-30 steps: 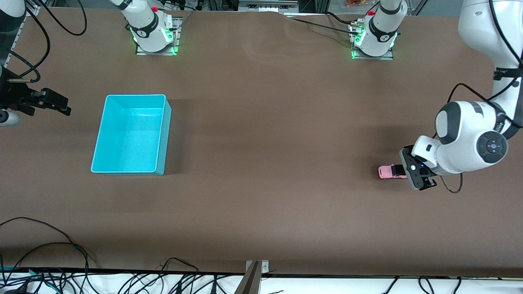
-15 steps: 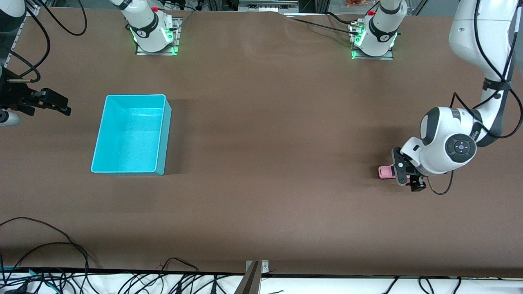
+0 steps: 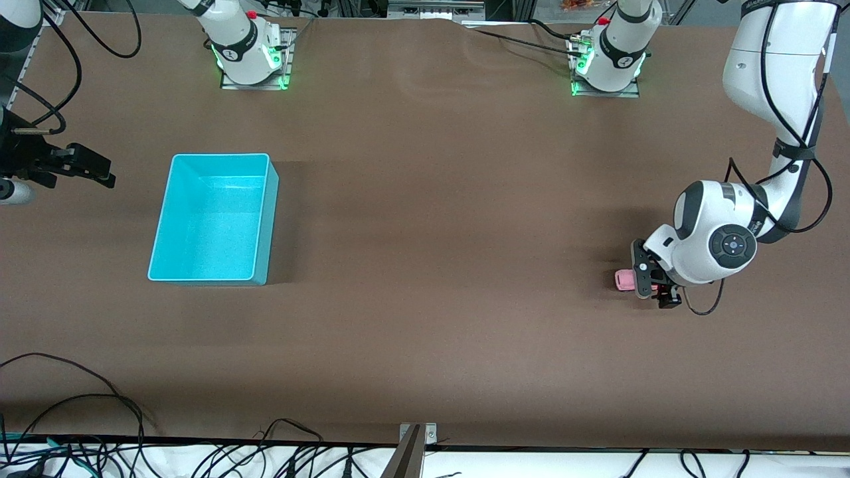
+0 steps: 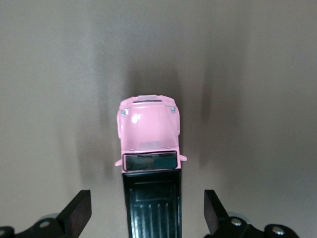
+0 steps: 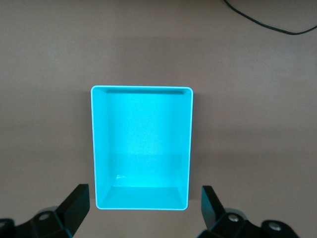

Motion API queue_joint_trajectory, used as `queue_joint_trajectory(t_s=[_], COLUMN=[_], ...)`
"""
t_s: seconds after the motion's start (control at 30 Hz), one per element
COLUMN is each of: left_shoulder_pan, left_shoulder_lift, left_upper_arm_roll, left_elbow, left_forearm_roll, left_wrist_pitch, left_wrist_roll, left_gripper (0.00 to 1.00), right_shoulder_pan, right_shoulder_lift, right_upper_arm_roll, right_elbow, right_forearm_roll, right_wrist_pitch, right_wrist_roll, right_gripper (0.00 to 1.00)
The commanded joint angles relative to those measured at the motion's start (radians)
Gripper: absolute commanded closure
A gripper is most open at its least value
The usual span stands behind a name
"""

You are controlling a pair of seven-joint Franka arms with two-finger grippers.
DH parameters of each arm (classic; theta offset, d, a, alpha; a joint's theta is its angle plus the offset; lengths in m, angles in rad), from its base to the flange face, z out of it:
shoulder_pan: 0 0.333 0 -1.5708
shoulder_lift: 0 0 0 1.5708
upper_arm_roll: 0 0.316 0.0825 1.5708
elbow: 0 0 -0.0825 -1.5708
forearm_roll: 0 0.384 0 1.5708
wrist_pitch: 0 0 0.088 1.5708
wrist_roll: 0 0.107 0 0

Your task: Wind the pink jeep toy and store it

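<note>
The left gripper (image 4: 146,218) has its 2 fingers (image 4: 74,213) spread wide, 1 on each side of the pink jeep toy (image 4: 148,131), with clear gaps on both sides, so nothing is pinched. It hangs low over the toy, lined up along its length. The toy sits on its wheels on the brown table (image 3: 431,199) toward the left arm's end, its black roof between the fingers and its pink hood poking out past them. In the front view only the hood end of the toy (image 3: 621,279) shows from under the left gripper (image 3: 647,282).

The right gripper (image 5: 143,213) also has its fingers spread and holds nothing. It waits at the right arm's end, looking down on the turquoise bin (image 5: 141,148), which is empty.

By my reading the task has barely begun: the toy is not yet gripped, not yet wound and well apart from the bin (image 3: 212,219). Gripping, winding, carrying and dropping in are all left.
</note>
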Motion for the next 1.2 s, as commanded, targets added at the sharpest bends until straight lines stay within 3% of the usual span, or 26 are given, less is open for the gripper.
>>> queue_joint_trajectory(t_s=[0.0, 0.03, 0.1, 0.17, 0.23, 0.33, 1.17], left_shoulder_pan=[0.014, 0.014, 0.012, 0.012, 0.014, 0.015, 0.026], left_shoulder_lift=[-0.009, -0.009, -0.012, -0.012, -0.012, -0.012, -0.003], left_upper_arm_roll=[-0.006, -0.006, -0.007, -0.015, -0.018, -0.018, -0.027], left_elbow=[-0.053, -0.054, -0.053, -0.05, -0.048, -0.046, -0.04], left_forearm_roll=[0.017, 0.017, 0.015, 0.012, 0.012, 0.012, 0.011], left_wrist_pitch=[0.077, 0.078, 0.078, 0.078, 0.078, 0.078, 0.08], left_wrist_roll=[0.023, 0.034, 0.06, 0.072, 0.075, 0.075, 0.138], left_gripper=[0.07, 0.16, 0.43, 0.62, 0.75, 0.85, 0.89], right_shoulder_pan=[-0.002, -0.002, -0.002, -0.002, -0.002, -0.002, -0.002], right_shoulder_lift=[0.007, 0.007, 0.007, 0.007, 0.007, 0.007, 0.007], right_upper_arm_roll=[0.005, 0.005, 0.005, 0.005, 0.005, 0.005, 0.005], right_elbow=[0.019, 0.022, 0.022, 0.022, 0.022, 0.022, 0.022], right_forearm_roll=[-0.005, -0.005, -0.005, -0.005, -0.004, -0.004, -0.005], right_wrist_pitch=[-0.014, -0.014, -0.014, -0.014, -0.014, -0.014, -0.014], right_wrist_roll=[-0.001, 0.0, 0.0, 0.0, 0.0, 0.0, -0.001], right_gripper=[0.0, 0.0, 0.0, 0.0, 0.0, 0.0, 0.0])
